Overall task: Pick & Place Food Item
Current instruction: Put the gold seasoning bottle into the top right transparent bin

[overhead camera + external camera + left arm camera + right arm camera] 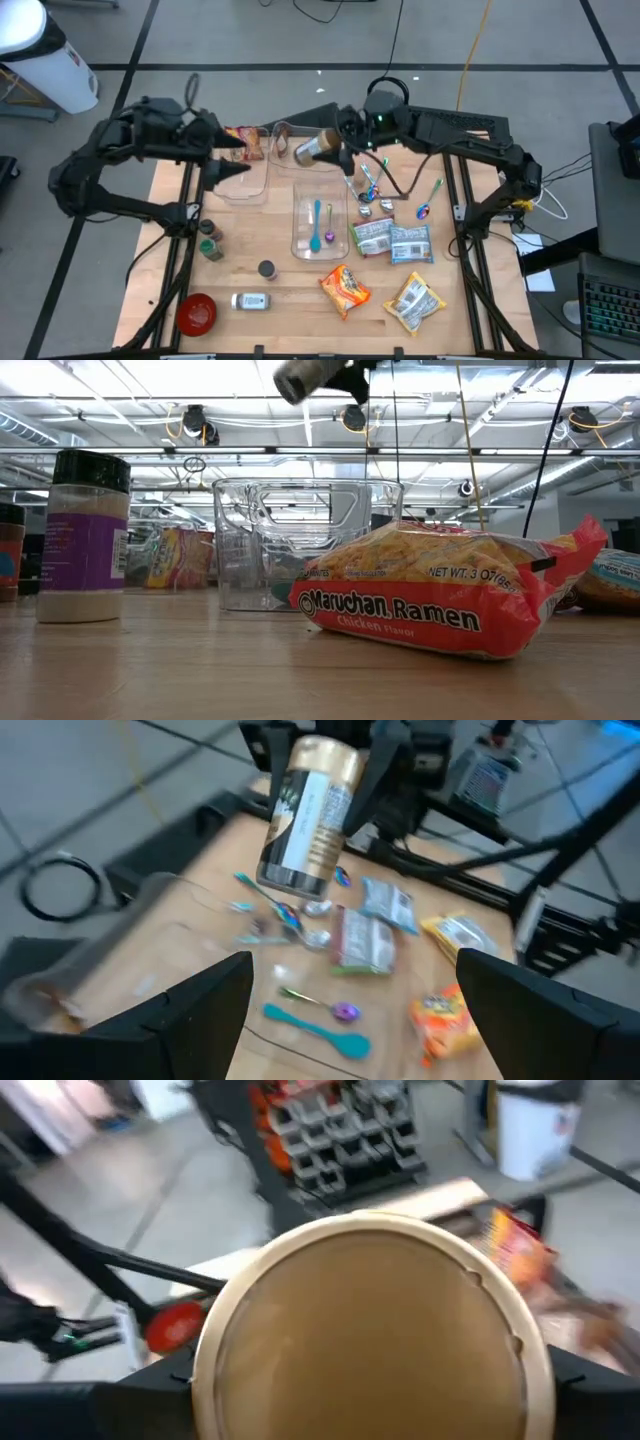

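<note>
A gold-and-white canister (318, 148) hangs high over the table's far middle, with my right gripper (345, 152) shut on it. In the low view the canister (305, 378) shows at the top edge. Its round tan end (370, 1330) fills the right wrist view. My left gripper (235, 158) stands open over the far left of the table, apart from the canister (305, 815), nothing between its fingers (200, 1010). A ramen packet (440, 595) lies flat on the table near the front. My right gripper pinches the canister between its two fingers (150, 1390), one on each side of its gold end (340, 765). The fingers come about level from the table's right, lying along the canister. It hangs tilted, its other end lower and toward the left, clear of the table.
Three clear tubs stand on the table, one (318, 222) in the middle holding spoons, one (245, 178) at the far left, one at the far middle. Loose spoons (372, 190), snack packets (392, 240), spice jars (210, 240) and a red bowl (196, 312) lie around them.
</note>
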Controlling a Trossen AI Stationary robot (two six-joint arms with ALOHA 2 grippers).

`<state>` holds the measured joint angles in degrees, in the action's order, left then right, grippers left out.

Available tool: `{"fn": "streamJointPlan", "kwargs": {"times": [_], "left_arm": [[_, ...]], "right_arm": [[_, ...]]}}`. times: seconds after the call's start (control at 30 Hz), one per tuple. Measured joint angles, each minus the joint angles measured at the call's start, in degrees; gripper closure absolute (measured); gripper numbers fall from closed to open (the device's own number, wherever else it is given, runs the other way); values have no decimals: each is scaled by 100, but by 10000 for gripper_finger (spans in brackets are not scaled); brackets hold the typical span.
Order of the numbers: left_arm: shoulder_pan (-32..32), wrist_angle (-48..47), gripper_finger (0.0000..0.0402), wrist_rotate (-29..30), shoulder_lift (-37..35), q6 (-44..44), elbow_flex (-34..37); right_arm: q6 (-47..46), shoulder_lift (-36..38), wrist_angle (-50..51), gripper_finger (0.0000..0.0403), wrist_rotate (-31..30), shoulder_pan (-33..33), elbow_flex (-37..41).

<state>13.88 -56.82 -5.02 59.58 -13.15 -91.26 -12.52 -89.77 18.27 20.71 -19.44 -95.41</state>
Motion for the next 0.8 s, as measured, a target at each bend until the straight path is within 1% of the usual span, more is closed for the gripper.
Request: {"fn": "streamJointPlan", "kwargs": {"times": [0.2,0.3,0.4,0.57,0.7,0.8], "left_arm": [[52,0,43,276,-175,101,0],[52,-4,43,294,-144,167,0],[52,-12,43,294,-71,261,0],[52,-20,43,289,66,412,0],[52,-75,43,251,176,457,0],[52,-144,43,237,246,564,0]], "right_arm": [[282,-477,608,129,-7,-450,-585],[401,-760,701,129,-55,-609,-732],[610,-1058,800,129,-280,-694,-872],[891,-1549,1217,129,-275,-842,-1229],[1301,-1961,1957,129,-332,-890,-1740],[1674,-2229,2519,129,-624,-890,-2145]]}}
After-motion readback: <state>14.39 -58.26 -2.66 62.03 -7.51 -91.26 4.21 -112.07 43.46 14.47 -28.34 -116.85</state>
